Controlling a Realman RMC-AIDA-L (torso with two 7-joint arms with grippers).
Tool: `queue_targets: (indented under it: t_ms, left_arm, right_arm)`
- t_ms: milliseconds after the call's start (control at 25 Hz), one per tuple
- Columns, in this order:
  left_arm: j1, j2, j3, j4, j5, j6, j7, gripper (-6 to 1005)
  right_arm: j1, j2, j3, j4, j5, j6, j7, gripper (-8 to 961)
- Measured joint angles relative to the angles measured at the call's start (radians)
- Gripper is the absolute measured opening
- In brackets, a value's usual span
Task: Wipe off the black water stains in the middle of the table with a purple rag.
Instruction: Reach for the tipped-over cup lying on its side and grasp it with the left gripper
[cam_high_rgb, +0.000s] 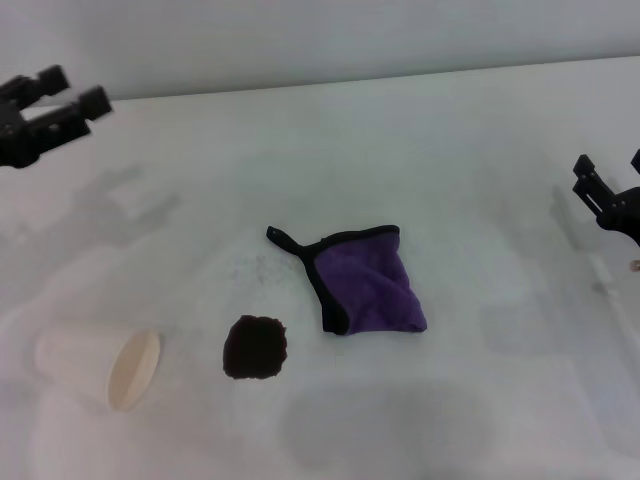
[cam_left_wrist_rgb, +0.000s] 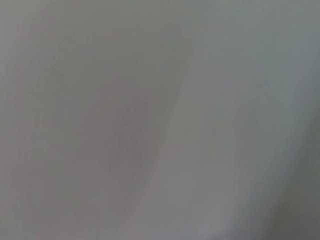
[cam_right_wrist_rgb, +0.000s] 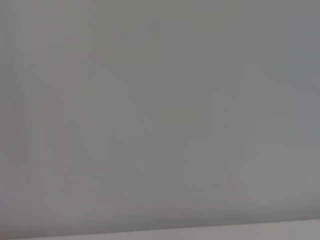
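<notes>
While both arms hang out at the edges of my head view, the middle of the table (cam_high_rgb: 480, 130) is where everything sits. I've got the purple rag (cam_high_rgb: 370, 283) lying crumpled flat on the white top, black stitched edging running along its upper and left sides, its short black corner loop (cam_high_rgb: 283, 238) poking out toward the far left. Just beside its lower left corner, close but not touching, is the black water stain (cam_high_rgb: 255, 347), a dark ragged round blotch, dry white table showing between the two. Further left of the stain, a white paper cup (cam_high_rgb: 97, 366) lies tipped on its side, mouth facing the stain, well apart from the rag. Faint grey speckles dot the surface between the loop and the blotch. My left gripper (cam_high_rgb: 72, 88) is up at the far left corner, raised above the table with its shadow thrown below it; its two black fingers stand apart with a clear gap and nothing between them. My right gripper (cam_high_rgb: 608, 177) is at the right edge, partly cut off, also well away from the rag; its prongs look spread with nothing held. Both wrist views give me only a blank grey blur, so no detail there.
</notes>
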Motion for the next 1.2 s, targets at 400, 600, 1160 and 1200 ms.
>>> queue_targets:
  t_ms: [400, 600, 1160, 1200]
  left_arm:
    - [-0.302, 0.002, 0.001, -0.403, 0.621, 0.243, 0.079, 887]
    - [-0.41, 0.0, 0.003, -0.491, 0.865, 0.305, 0.206, 886]
    - [-0.634, -0.082, 0.004, -0.499, 1.363, 0.234, 0.432, 885]
    - [-0.64, -0.082, 0.004, -0.465, 1.393, 0.217, 0.418, 885]
  right_arm:
    - [0.004, 0.0, 0.001, 0.004, -0.034, 0.0, 0.001, 826]
    - [0.006, 0.001, 0.005, 0.003, -0.037, -0.001, 0.002, 826]
    - [0.012, 0.002, 0.011, -0.002, -0.037, -0.011, 0.043, 826]
    - [0.012, 0.002, 0.012, -0.001, -0.036, -0.011, 0.045, 826]
